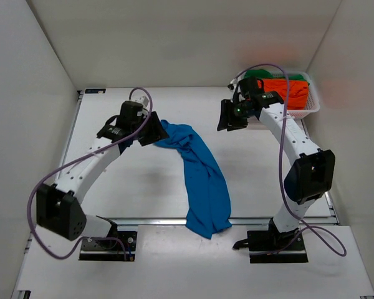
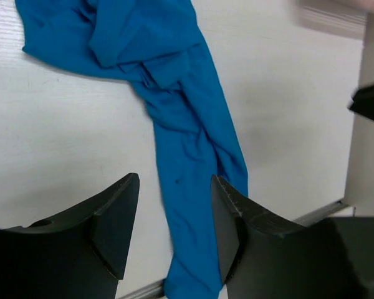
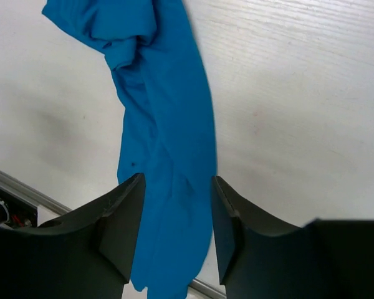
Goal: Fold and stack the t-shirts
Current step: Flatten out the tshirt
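Note:
A bright blue t-shirt (image 1: 202, 180) lies bunched in a long crooked strip on the white table, from the back middle down to the front edge. It also shows in the left wrist view (image 2: 187, 124) and the right wrist view (image 3: 165, 124). My left gripper (image 1: 152, 128) hovers at the strip's far left end, open (image 2: 174, 212) with nothing between its fingers. To the right of the shirt my right gripper (image 1: 227, 117) hangs above the table, open and empty (image 3: 177, 212). An orange t-shirt (image 1: 293, 90) and a green t-shirt (image 1: 257, 73) sit crumpled in the basket.
A white mesh basket (image 1: 311, 109) stands at the back right corner, just behind the right arm. White walls close in the table on three sides. A metal rail (image 1: 143, 220) runs along the table's front edge, and the blue shirt's lower end drapes over it.

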You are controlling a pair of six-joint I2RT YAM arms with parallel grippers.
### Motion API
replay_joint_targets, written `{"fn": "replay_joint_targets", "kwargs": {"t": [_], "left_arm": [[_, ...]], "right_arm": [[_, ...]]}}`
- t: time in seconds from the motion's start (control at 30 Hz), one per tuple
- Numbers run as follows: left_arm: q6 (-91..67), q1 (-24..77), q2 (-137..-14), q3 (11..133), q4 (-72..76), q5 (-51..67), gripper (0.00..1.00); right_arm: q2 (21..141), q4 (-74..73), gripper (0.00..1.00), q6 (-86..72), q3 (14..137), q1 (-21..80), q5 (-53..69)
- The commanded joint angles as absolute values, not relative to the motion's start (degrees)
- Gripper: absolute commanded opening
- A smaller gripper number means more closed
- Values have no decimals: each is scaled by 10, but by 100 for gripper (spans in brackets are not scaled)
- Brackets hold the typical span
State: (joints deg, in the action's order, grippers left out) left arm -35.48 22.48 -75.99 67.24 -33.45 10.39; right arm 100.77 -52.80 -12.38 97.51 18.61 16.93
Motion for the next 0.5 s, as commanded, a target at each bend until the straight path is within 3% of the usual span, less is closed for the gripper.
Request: {"fn": "replay_joint_targets", "kwargs": {"t": [0.0,0.3,0.47], "left_arm": [[-375,241,-825,707,-280,64,60],[-342,243,-1057,877,-311,-41,60],[-330,232,-1133,938,-373,-97,49]], "right_arm": [[986,-478,43,-115,920,183,213],[912,-454,42,-125,817,144,232],[895,-463,43,-127,803,147,220]]}}
